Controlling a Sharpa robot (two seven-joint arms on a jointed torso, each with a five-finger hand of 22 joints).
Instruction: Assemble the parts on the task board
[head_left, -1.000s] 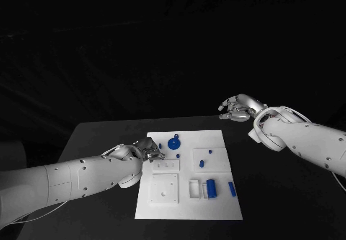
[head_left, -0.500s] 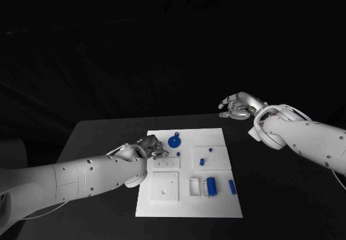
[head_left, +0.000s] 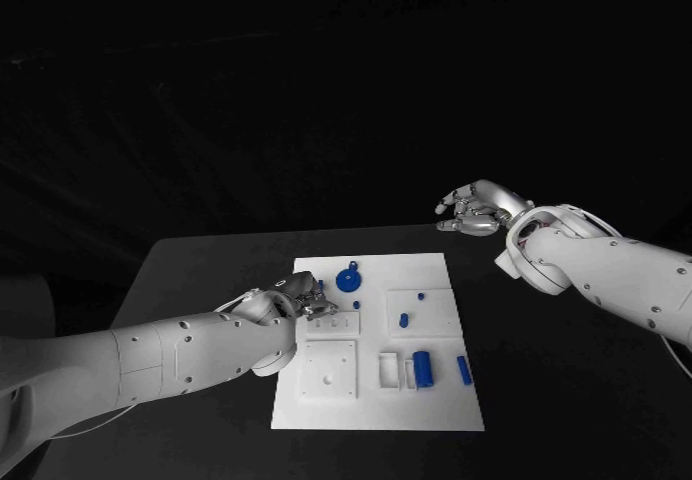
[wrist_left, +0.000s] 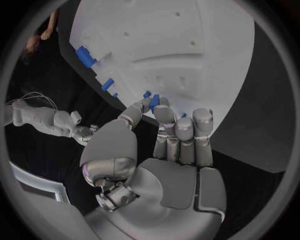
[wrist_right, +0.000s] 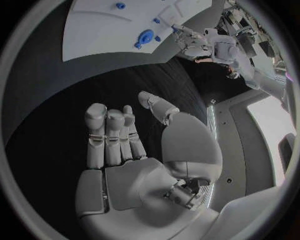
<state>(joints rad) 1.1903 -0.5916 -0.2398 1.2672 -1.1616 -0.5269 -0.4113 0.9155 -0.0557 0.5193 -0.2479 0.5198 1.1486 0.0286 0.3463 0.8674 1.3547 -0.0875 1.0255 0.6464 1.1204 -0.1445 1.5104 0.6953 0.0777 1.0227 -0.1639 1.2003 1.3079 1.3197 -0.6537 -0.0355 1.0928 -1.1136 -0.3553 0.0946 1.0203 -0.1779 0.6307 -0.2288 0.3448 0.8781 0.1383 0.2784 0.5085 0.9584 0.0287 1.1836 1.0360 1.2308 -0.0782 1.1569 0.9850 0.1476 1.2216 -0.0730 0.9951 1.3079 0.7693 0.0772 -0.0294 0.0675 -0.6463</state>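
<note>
Head view: my left hand (head_left: 296, 298) is pinching a small blue peg (head_left: 320, 291) over the white board (head_left: 433, 405), around 7 o'clock from the round blue disc (head_left: 349, 280). My right hand (head_left: 473, 212) hangs empty, fingers loosely apart, off the board's 1 o'clock corner.

Left wrist view: the peg (wrist_left: 154, 101) sits between my fingertips (wrist_left: 164, 114), long axis pointing roughly down at the board. If it tilts, I reckon it'll miss the hole or slip out.

Right wrist view: nothing in that hand (wrist_right: 128, 150).
</note>
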